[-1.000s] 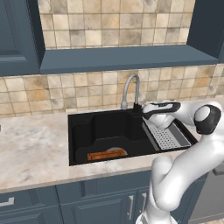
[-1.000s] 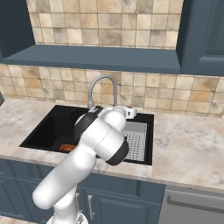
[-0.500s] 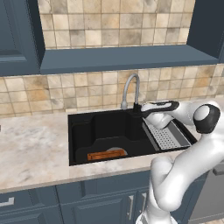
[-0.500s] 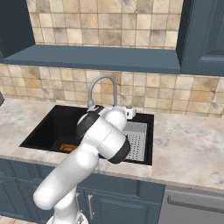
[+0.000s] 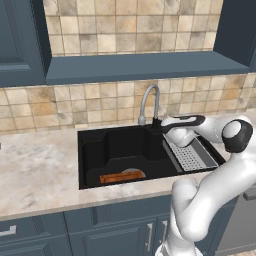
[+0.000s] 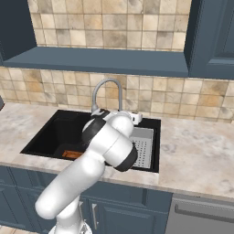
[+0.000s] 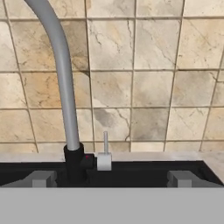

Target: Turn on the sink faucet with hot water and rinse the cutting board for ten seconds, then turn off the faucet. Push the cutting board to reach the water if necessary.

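Gripper (image 7: pixel 112 179) is held level before the faucet (image 7: pixel 61 83), jaws spread, nothing grasped. Lever (image 7: pixel 105 157) is seen at 12 o'clock. Cutting board (image 5: pixel 121 177) is lying at the sink's (image 5: pixel 107 145) 6 o'clock.

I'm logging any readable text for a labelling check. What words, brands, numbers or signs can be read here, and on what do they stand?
None: no view shows any writing.
The faucet and its lever carry no hot or cold mark, only a small red dot on the dark base.
The cutting board, sink, tiles and cabinets are bare.
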